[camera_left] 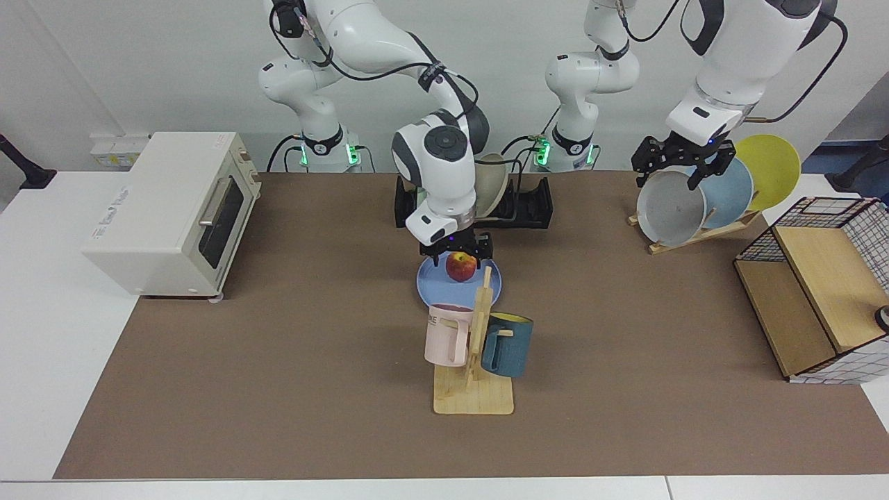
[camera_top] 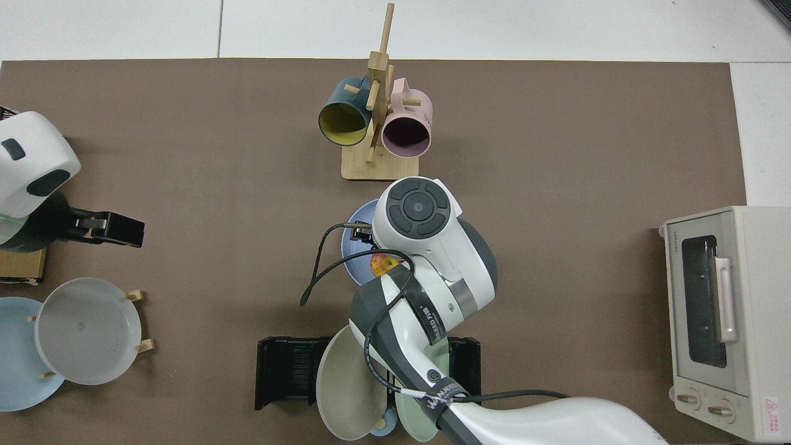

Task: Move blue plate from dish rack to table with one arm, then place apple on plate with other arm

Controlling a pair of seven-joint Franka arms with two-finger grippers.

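Facing view | apple [camera_left: 461, 267] is seen resting on blue plate [camera_left: 433, 286], directly beneath right hand [camera_left: 456, 251], fingers wide and empty | left hand [camera_left: 679, 165] is parked far off, fingers spread.

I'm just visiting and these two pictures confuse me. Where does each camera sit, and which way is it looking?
Facing view: across the table, looking at both arms and their bases; right gripper open just above the apple on the blue plate, left gripper open over the grey plate.
Top view: overhead, looking straight down; arm tops only.
Shared: apple, blue plate, dish rack, mug stand.
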